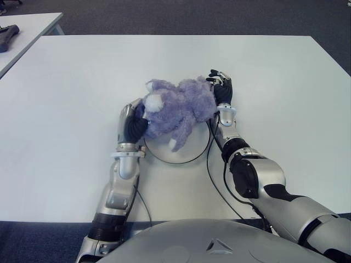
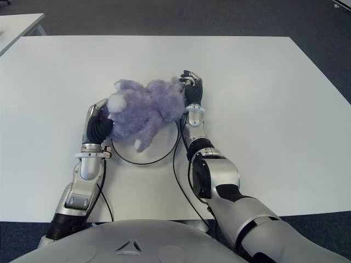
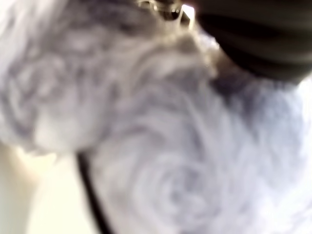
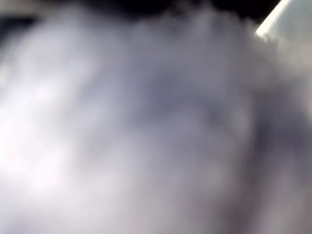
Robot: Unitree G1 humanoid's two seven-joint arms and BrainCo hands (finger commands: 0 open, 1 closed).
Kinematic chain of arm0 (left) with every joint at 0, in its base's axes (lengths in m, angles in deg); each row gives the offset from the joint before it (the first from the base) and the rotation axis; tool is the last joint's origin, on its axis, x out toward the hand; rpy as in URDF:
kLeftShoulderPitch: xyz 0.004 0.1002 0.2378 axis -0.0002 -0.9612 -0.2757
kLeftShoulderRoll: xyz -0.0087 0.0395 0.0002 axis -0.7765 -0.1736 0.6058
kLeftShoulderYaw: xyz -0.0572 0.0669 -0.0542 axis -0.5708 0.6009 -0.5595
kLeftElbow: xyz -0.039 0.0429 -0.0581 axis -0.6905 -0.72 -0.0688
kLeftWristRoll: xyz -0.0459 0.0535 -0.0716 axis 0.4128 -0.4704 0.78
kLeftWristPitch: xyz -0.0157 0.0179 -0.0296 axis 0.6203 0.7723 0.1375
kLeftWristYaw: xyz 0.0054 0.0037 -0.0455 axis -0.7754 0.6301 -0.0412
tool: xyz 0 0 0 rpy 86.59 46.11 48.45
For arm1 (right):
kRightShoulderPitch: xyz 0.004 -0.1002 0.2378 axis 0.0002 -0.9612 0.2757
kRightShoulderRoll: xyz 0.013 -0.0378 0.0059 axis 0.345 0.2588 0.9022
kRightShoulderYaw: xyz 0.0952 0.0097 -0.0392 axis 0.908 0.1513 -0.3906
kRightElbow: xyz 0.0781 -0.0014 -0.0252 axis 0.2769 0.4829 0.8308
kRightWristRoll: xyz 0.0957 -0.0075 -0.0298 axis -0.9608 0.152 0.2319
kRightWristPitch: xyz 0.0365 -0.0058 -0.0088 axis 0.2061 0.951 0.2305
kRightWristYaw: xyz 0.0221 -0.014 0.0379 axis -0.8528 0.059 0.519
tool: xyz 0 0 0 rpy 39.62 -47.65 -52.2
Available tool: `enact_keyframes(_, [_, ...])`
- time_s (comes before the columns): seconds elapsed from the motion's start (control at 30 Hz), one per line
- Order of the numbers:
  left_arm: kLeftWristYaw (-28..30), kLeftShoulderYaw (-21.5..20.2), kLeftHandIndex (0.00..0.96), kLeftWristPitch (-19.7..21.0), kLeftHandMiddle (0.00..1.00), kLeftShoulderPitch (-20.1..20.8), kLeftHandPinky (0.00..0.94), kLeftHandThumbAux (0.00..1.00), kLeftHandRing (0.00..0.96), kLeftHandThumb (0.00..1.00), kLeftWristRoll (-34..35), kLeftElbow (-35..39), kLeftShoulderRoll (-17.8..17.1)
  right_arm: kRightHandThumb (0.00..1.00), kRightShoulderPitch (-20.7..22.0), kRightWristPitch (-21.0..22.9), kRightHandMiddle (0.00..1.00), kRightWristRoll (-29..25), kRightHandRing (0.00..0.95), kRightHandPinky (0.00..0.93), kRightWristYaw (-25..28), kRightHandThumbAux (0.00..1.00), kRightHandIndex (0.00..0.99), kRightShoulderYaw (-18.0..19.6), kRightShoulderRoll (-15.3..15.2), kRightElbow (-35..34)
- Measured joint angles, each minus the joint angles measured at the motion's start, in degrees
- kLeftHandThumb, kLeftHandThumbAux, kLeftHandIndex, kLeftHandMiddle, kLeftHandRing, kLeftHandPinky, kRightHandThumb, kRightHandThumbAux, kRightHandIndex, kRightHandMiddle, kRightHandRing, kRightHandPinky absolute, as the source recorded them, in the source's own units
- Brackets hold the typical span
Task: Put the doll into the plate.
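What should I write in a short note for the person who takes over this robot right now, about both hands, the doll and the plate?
Left hand: pressed against the purple doll on its left side, at the tail end.
Right hand: against the doll's right side, fingers up beside it. The two hands hold the doll between them.
Doll: over the white plate with the dark rim, covering its far half; whether it rests on the plate or is held just above cannot be told.
Done: doll brought to the plate.
Left: make sure that it sits inside the rim, open both hands and draw them back.
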Motion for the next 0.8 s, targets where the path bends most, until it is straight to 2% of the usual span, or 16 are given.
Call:
enact_keyframes(0.3, [3.8, 0.0, 0.443, 0.0, 0.864, -2.4, 0.874, 0.694, 0.864, 0.731, 4.7, 2.7, -0.7, 1.000, 0.0, 0.0, 0.262, 0.0, 0.369, 0.485, 0.0, 0.695, 0.444, 0.0, 0.0, 0.0])
enact_keyframes(0.43, [7.4, -0.1, 0.441, 0.4, 0.813, -2.9, 0.809, 0.694, 0.821, 0.721, 7.2, 3.8, -2.4, 1.000, 0.0, 0.0, 0.259, 0.0, 0.370, 0.487, -0.1, 0.694, 0.444, 0.0, 0.0, 0.0])
enact_keyframes(0.6, [12.9, -0.2, 0.434, 2.3, 0.791, -2.8, 0.821, 0.696, 0.806, 0.713, 10.2, 5.5, -5.6, 1.000, 0.0, 0.0, 0.261, 0.0, 0.371, 0.488, -0.1, 0.694, 0.444, 0.1, 0.0, 0.1])
enact_keyframes(0.67, [14.8, -0.3, 0.422, 3.2, 0.733, -2.7, 0.779, 0.702, 0.777, 0.702, 11.2, 6.2, -6.8, 1.000, 0.0, 0.0, 0.264, 0.0, 0.371, 0.487, -0.1, 0.694, 0.444, 0.1, 0.0, 0.1])
enact_keyframes(0.73, [16.9, -0.4, 0.415, 4.0, 0.591, -2.4, 0.621, 0.707, 0.623, 0.690, 12.7, 6.8, -8.2, 1.000, 0.0, 0.0, 0.267, 0.0, 0.371, 0.488, -0.1, 0.694, 0.444, 0.1, 0.0, 0.1])
enact_keyframes(0.77, [17.8, -0.4, 0.406, 4.3, 0.481, -2.3, 0.490, 0.713, 0.495, 0.676, 13.5, 7.0, -8.9, 1.000, 0.0, 0.0, 0.268, 0.0, 0.372, 0.488, -0.1, 0.694, 0.444, 0.1, 0.0, 0.1])
enact_keyframes(0.8, [18.8, -0.5, 0.405, 4.6, 0.462, -2.1, 0.468, 0.714, 0.473, 0.674, 14.2, 7.2, -9.6, 1.000, 0.0, 0.0, 0.268, 0.0, 0.372, 0.488, 0.0, 0.694, 0.444, 0.1, 0.0, 0.1])
